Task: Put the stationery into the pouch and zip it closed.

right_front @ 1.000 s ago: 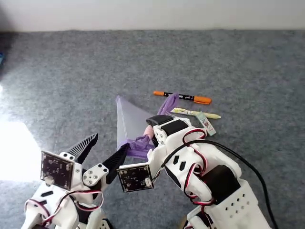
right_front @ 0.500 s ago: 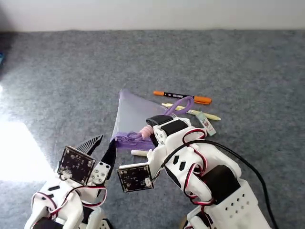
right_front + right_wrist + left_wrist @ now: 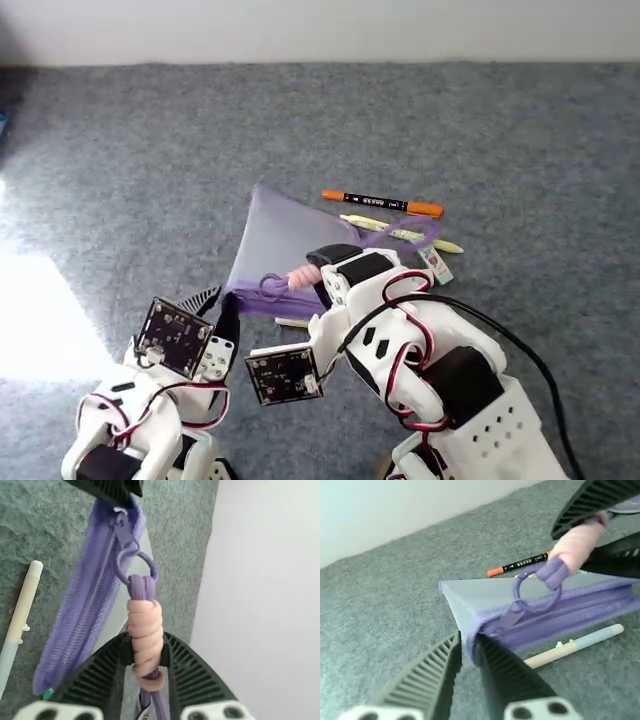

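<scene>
Pouch (image 3: 275, 240) corner is pinched by left gripper (image 3: 467, 645), lower left of centre; pink zipper pull (image 3: 575, 542) is clamped by right gripper (image 3: 146, 642).

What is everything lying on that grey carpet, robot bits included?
translucent purple zip pouch: one, purple, mid-carpet
pink braided pull cord: one, pink, on the pouch's zipper ring
black marker with orange ends: one, beyond the pouch
pale yellow pen: one, beside the marker
small teal-and-white item: one, by the yellow pen's end
cream-and-blue pen: one, along the pouch's zipper edge
grey carpet: one, under everything
left gripper: one, black, shut on the pouch's corner
right gripper: one, black, shut on the pull cord
</scene>
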`<control>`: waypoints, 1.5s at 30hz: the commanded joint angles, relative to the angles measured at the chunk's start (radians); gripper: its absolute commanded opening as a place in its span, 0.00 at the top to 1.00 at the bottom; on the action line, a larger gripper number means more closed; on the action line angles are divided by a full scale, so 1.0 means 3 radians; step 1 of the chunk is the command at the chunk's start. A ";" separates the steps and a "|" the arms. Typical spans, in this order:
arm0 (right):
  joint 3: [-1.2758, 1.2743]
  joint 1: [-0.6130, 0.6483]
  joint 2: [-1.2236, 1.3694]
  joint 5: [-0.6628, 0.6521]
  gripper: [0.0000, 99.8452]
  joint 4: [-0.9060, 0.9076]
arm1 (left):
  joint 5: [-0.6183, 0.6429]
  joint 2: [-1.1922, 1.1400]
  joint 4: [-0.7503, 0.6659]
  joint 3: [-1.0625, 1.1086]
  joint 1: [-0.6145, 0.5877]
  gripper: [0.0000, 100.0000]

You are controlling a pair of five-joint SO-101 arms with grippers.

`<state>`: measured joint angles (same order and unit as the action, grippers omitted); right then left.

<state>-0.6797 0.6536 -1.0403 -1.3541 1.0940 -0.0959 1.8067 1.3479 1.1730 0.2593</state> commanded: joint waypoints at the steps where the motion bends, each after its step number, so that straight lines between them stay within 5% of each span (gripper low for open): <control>1: 0.0245 -0.0161 -0.0079 -0.0031 0.99 0.0233 | -0.0041 0.0000 -0.0128 -0.0013 0.0010 0.99; 22: 0.0240 -0.2294 -0.1031 -0.0031 0.99 0.1077 | -0.0015 0.0000 -0.0153 0.0171 -0.0010 0.99; 30: 0.0245 -0.2166 -0.1169 0.0128 0.99 0.1046 | -0.0015 0.0000 -0.0302 0.0171 -0.0010 0.98; 39: 0.0240 -0.2156 -0.1174 0.0133 0.99 0.1046 | 0.0414 0.0000 -0.0358 0.0412 -0.0005 0.79; 45: 0.0240 -0.2156 -0.1194 0.0133 0.99 0.1046 | 0.0583 0.0000 -0.0547 0.0647 -0.0010 0.77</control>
<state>-0.6598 0.0031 -1.3901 -1.3280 1.4208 0.0468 1.8067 1.2298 1.3633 0.2578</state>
